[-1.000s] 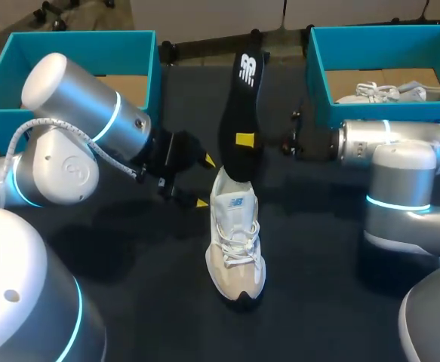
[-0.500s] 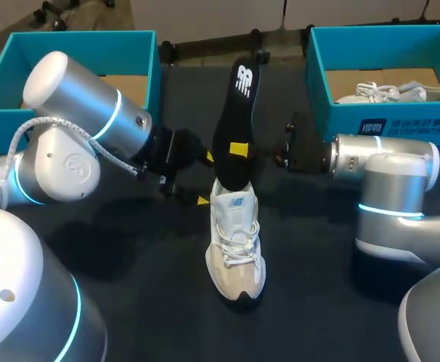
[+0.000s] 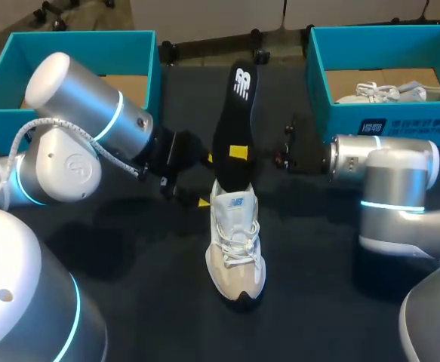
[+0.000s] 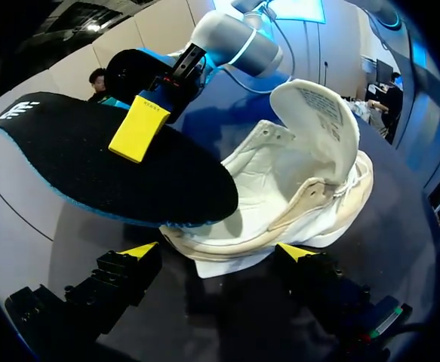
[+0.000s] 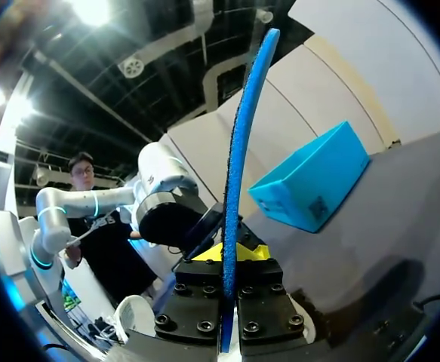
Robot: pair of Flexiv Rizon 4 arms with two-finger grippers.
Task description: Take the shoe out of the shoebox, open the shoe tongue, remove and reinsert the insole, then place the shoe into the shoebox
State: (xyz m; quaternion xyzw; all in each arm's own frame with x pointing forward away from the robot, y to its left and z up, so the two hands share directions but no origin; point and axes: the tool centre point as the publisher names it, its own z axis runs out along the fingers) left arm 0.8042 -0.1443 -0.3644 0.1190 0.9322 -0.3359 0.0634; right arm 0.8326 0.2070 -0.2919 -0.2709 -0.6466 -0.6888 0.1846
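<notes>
Your right claw (image 5: 233,253) is clamped on the black insole (image 3: 235,121) near its middle, pinching it from both faces. That holds it stiff and lets you steer its lower end, which sits at the mouth of the white sneaker (image 3: 236,245); the upper end angles up and away. This looks like the remove-and-reinsert step.

Your left claw (image 4: 218,253) is spread wide, both fingers to the left of the sneaker's heel. That placement looks meant to brace the shoe, though you cannot tell whether either finger touches it. The tongue (image 4: 321,113) is folded up and forward, leaving the opening clear.

The sneaker stands upright on the desk (image 3: 129,286), between the boxes and outside both.

Count:
- one insole
- two teal shoeboxes, the left shoebox (image 3: 140,60) and the right shoebox (image 3: 386,121)
- two sneakers, with the second sneaker (image 3: 401,92) lying in the right shoebox
</notes>
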